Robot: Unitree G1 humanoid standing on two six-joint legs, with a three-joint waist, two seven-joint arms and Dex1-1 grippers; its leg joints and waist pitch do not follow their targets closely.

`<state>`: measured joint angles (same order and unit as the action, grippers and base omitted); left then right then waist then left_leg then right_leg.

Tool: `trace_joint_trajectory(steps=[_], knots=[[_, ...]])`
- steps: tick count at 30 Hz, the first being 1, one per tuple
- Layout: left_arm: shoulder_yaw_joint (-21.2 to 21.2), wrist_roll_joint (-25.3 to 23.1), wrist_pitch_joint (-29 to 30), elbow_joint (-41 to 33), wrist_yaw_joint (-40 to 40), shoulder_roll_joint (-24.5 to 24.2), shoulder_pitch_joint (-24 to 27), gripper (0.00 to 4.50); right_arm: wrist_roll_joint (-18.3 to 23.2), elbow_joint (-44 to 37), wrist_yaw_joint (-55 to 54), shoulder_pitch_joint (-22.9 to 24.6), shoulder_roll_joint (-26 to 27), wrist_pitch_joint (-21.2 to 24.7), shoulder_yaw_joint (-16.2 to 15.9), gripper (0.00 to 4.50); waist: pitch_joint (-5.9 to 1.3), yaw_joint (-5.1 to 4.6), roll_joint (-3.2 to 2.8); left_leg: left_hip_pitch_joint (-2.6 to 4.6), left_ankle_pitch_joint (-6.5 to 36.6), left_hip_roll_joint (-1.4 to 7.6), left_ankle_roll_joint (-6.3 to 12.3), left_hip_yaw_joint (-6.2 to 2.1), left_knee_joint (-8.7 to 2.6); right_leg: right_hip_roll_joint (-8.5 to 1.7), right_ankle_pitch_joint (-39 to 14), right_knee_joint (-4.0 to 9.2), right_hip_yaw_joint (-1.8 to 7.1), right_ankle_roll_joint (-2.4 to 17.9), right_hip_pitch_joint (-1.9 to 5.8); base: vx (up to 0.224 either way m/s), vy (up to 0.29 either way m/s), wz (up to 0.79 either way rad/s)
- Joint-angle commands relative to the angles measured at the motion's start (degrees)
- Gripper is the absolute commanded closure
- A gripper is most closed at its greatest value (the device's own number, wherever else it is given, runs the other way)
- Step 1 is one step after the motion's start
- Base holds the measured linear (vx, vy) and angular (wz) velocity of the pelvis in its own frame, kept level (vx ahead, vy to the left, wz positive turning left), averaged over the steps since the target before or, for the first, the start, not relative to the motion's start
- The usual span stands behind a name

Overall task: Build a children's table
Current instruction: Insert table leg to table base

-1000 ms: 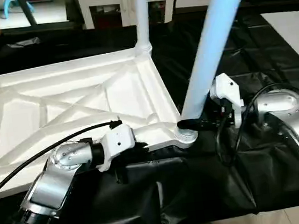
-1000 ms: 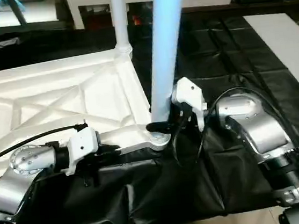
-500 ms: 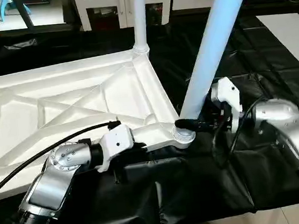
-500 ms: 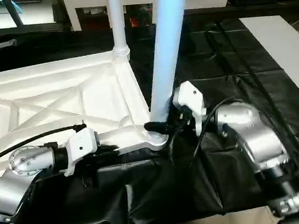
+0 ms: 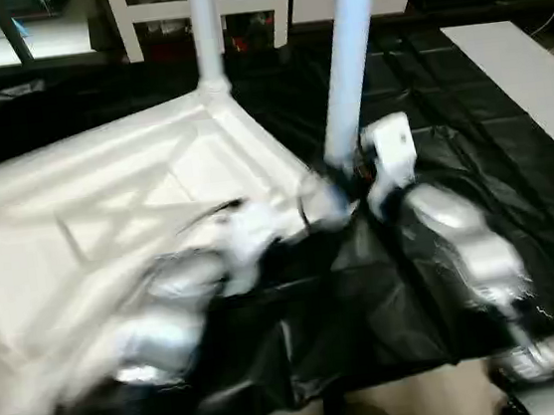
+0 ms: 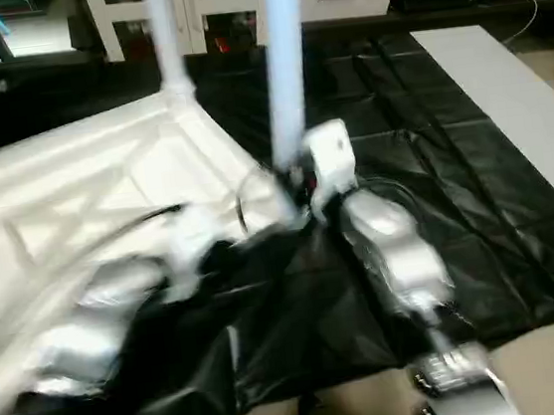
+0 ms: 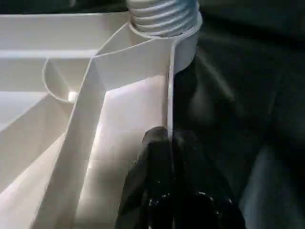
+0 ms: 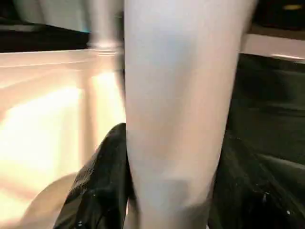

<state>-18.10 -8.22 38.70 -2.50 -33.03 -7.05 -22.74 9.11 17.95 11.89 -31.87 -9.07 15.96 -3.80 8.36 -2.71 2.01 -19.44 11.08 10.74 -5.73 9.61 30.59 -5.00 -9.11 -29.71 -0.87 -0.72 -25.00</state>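
Tabletop point(image 5: 106, 202) lies underside-up on the black cloth point(image 5: 469, 135). Right gripper point(image 8: 164, 191) is clamped around a leg point(image 5: 348, 59) standing in the tabletop's near corner socket point(image 7: 164, 24); right wrist view shows both fingers point(image 8: 95, 186) flanking the tube. Left wrist view shows the left gripper point(image 7: 174, 157) pinched on the tabletop's edge wall beside that socket. A second leg point(image 5: 205, 30) stands at the far corner.

1. The left arm point(image 5: 169, 310) is smeared by motion in both eye views; its outline cannot be made out.
2. The near leg point(image 5: 349, 49) and the far leg point(image 5: 205, 30) run off the top edge.
3. The tabletop point(image 5: 107, 207) is cut off at the left edge.
4. In the right wrist view, the leg hides the gap between the right hand point(image 8: 167, 191) fingers.
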Motion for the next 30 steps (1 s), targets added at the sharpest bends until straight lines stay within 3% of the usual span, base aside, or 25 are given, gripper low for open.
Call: trace_joint_trajectory(steps=[1, 3, 5, 6, 10, 12, 15, 17, 18, 23, 27, 28, 30], knots=[[-0.8, 0.5, 2.5, 1.8, 4.6, 3.5, -1.1, 4.5, -2.9, 12.1, -5.7, 4.3, 1.7, 2.9, -0.9, 2.65, -0.49, -0.18, -0.76, 0.51, 32.6, 0.88, 0.33, -0.71, -4.47, -0.77, -36.6, 4.84, -0.11, 2.2, -0.17, 0.0, 0.0, 0.0], [-0.8, 0.0, 3.8, 3.9, 7.7, 7.5, -3.6, 4.5, -2.9, 16.0, -10.1, 2.0, 4.7, 0.8, 0.3, 2.65, -0.26, -0.46, -0.77, 1.05, 35.6, 0.5, 1.19, -0.95, -4.39, -0.4, -39.5, 5.94, -1.32, 0.5, -0.4, 0.0, 0.0, 0.0], [-0.7, -0.3, 3.7, 4.5, 8.6, 8.3, -4.3, 4.5, -2.7, 17.1, -11.2, 1.2, 5.5, 0.1, 0.8, 2.65, -0.46, -0.48, -0.99, 0.26, 34.3, 0.63, 1.77, -1.36, -4.65, -0.99, -36.7, 5.53, -1.82, 0.9, 0.84, 0.0, 0.0, 0.0], [-0.3, -0.9, 4.3, 4.9, 9.5, 9.1, -5.3, 4.5, -3.0, 18.7, -13.1, -0.1, 6.5, -1.0, 1.8, 2.65, -0.55, -0.36, -1.2, -0.56, 32.0, 0.96, 1.7, -1.5, -4.97, -1.67, -33.0, 4.92, -1.7, 2.0, 1.39, 0.0, 0.0, 0.0], [0.3, -2.2, 4.8, 4.3, 9.2, 7.2, -5.4, 4.5, -5.1, 19.1, -14.4, -1.5, 6.7, -3.8, 1.7, 2.65, -0.58, 0.01, -1.12, -1.01, 28.2, 1.09, 0.89, -1.0, -4.9, -1.65, -24.1, 3.97, -1.14, 5.5, 1.58, 0.0, 0.0, 0.0], [0.5, -2.3, 4.6, 4.3, 9.4, 6.5, -5.3, 4.5, -5.2, 18.8, -14.3, -1.5, 6.7, -4.7, 1.7, 2.65, -0.52, 0.15, -1.06, -1.12, 27.0, 1.03, 1.01, -0.75, -4.83, -1.65, -23.3, 3.75, -0.91, 6.0, 1.58, 0.0, 0.0, 0.0], [1.8, -1.9, 1.3, 4.6, 10.1, 4.6, -5.3, 4.5, -3.4, 17.7, -13.0, -0.9, 7.7, -10.9, 3.5, 2.65, -0.43, 0.19, -0.93, -0.94, 27.9, 0.93, 1.37, -0.55, -4.61, -1.77, -26.4, 3.93, -0.78, 5.8, 1.26, 0.0, 0.0, 0.0], [2.3, 0.1, -2.7, 4.9, 7.4, 2.8, -5.1, 4.5, -1.6, 16.2, -10.0, 0.1, 7.7, -13.6, 4.6, 2.65, -0.47, 0.21, -0.58, -1.28, 26.4, 0.94, 1.91, -0.56, -4.64, -1.87, -26.5, 3.82, -0.76, 5.8, 1.59, 0.0, 0.0, 0.0], [2.3, 0.1, -2.7, 4.9, 7.4, 2.8, -5.1, 4.5, -1.6, 16.2, -10.0, 0.1, 7.7, -13.6, 4.6, 2.65, -0.51, 0.35, -0.79, -1.18, 25.5, 0.98, 2.25, -0.49, -4.59, -2.01, -26.9, 3.78, -0.64, 5.8, 1.54, 0.0, 0.0, 0.0], [3.1, 5.8, -14.0, 2.1, -6.1, -5.6, -1.8, 4.5, 4.4, 9.5, 5.1, 7.7, 3.9, -15.7, 5.4, 2.65, -0.24, 0.67, -0.59, -1.64, 22.3, 1.19, 3.49, -0.37, -4.61, -2.12, -26.6, 3.61, -0.28, 6.4, 1.8, 0.0, 0.0, 0.0], [3.2, 8.4, -16.4, 0.3, -12.5, -11.0, 0.5, 4.5, 7.8, 5.8, 15.9, 13.6, -1.0, -14.5, 5.6, 2.65, -0.5, 0.89, -0.89, -1.52, 18.6, 1.51, 4.18, 0.05, -4.32, -2.08, -21.9, 2.63, 0.25, 8.8, 1.87, 0.0, 0.0, 0.0], [3.3, 8.5, -16.8, 0.3, -13.3, -12.1, 0.9, 4.5, 8.5, 4.6, 18.6, 15.1, -2.7, -13.9, 5.5, 2.65, -0.44, 1.34, -1.28, -1.33, 17.0, 1.7, 4.9, 0.42, -4.12, -1.9, -19.1, 2.32, 0.45, 10.0, 1.86, 0.056, -0.015, 0.05], [3.3, 9.0, -17.4, 0.3, -14.6, -13.3, 1.5, 4.5, 9.1, 3.6, 22.2, 16.6, -5.1, -12.2, 5.0, 2.65, -0.65, 1.71, -1.14, -1.15, 15.9, 1.75, 5.22, 0.76, -3.91, -1.82, -18.0, 2.07, 0.47, 11.2, 2.01, 0.064, -0.012, 0.05]])
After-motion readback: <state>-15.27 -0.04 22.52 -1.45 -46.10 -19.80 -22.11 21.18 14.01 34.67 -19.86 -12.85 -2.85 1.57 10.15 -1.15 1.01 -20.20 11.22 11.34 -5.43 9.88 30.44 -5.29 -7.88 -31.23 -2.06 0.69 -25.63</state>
